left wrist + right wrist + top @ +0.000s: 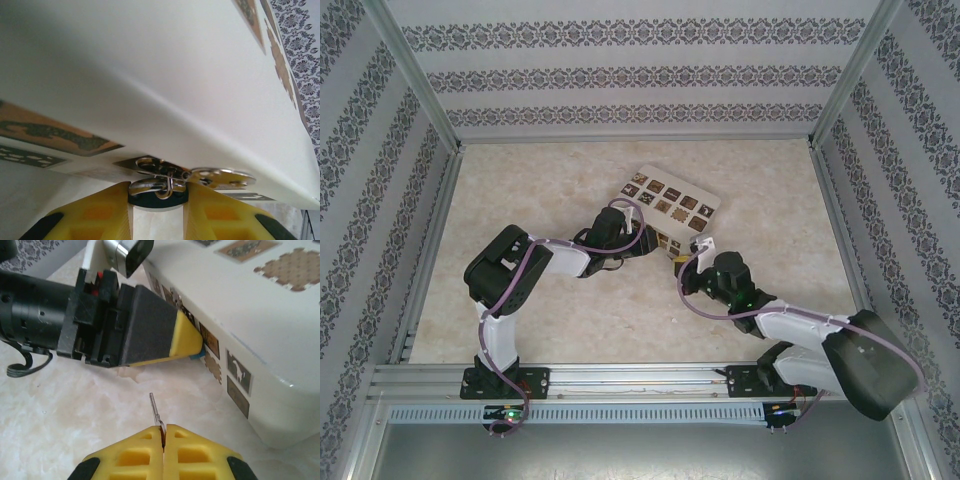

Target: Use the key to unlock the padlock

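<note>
The marbled table (560, 315) carries the cream box (672, 203), and everything below is placed against that box. At the box's near side wall, the left gripper (158, 201) has its yellow fingers pinched on the padlock (196, 356), which hangs from the metal hasp (200, 176) on that wall, close under the box's lid edge. The right gripper (163, 432) sits a little out from the same wall, jaws pressed together on the key (155, 410), whose thin blade sticks out past the fingertips and leans slightly away from the box. The step in hand looks like bringing the key to the keyhole. To do it well, the left grip should stay firm so the lock body cannot swing against the box. The right wrist probably needs to turn until the blade lines up with the lock's axis. The keyhole itself cannot be made out here, so the approach should be slow and straight, along the box wall. A skewed blade would likely slip in the pinch or push the lock sideways.
</note>
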Available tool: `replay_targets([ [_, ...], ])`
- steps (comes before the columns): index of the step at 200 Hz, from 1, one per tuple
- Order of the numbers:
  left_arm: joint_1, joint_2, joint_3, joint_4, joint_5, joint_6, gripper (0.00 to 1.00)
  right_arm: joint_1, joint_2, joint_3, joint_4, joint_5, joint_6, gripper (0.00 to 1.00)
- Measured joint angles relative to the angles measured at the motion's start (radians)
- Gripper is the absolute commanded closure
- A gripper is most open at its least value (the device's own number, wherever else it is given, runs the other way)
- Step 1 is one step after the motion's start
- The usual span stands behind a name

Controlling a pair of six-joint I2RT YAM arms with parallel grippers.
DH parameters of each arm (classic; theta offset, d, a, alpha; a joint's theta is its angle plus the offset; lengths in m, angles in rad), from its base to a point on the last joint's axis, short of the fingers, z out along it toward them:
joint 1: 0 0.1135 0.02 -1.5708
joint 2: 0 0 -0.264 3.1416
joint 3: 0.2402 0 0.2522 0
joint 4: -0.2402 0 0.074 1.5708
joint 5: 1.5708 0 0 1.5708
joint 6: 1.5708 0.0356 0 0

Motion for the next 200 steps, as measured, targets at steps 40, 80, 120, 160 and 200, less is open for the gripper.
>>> replay_targets([
  [40,0.000,0.000,0.000,0.000,0.000,-0.005,0.74,0.027,0.086,0.000,0.058,0.024,0.000,1.00],
  [80,0.000,-0.008,0.000,0.000,0.000,-0.014,0.74,0.036,0.178,0.000,0.109,0.040,0.001,1.00],
  [120,0.000,-0.017,0.000,0.000,0.001,-0.019,0.74,0.053,0.240,0.001,0.163,0.052,0.002,1.00],
  [160,0.000,-0.017,0.002,-0.001,0.002,-0.023,0.74,0.058,0.249,0.001,0.189,0.074,0.003,1.00],
  [200,0.000,-0.017,0.016,-0.008,0.016,-0.026,0.74,0.058,0.247,0.000,0.197,0.089,-0.006,1.00],
])
